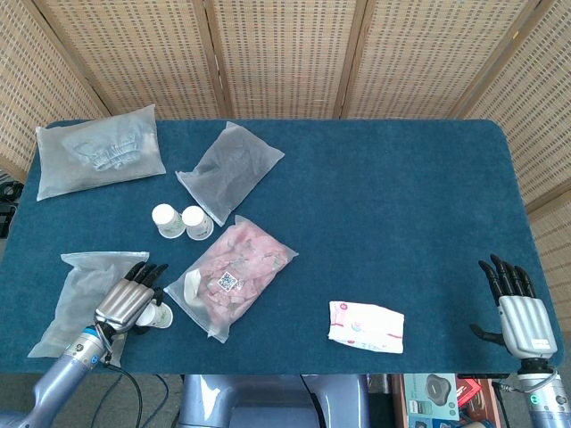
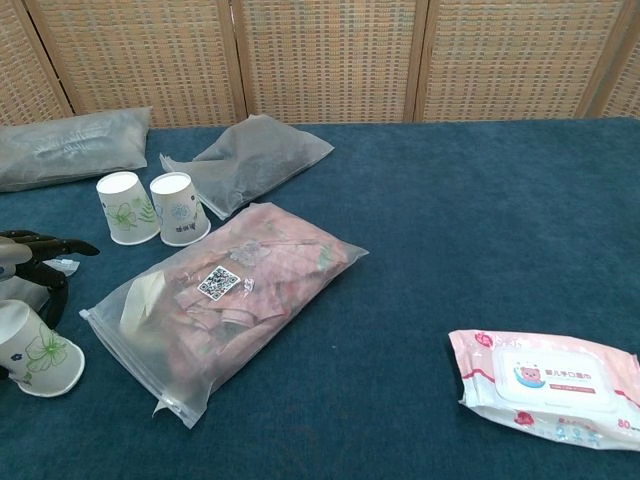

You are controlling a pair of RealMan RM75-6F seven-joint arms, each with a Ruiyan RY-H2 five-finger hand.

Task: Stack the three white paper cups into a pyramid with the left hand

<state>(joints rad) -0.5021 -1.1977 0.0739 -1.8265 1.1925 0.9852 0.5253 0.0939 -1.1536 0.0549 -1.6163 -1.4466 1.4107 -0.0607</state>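
Two white paper cups [image 1: 181, 221] are standing upside down, touching side by side, just left of the grey pouch [image 1: 230, 169]; a third cup [image 2: 38, 347] is sitting tilted at the near left edge of the blue table [image 1: 393, 214], beside the pink-filled bag [image 1: 234, 275]; the left hand [image 1: 132, 299] is wrapping its fingers over that tilted cup, grasping it; the right hand [image 1: 516, 308] is resting released, fingers spread, holding nothing; a wipes pack [image 1: 366, 326] is lying nearby.
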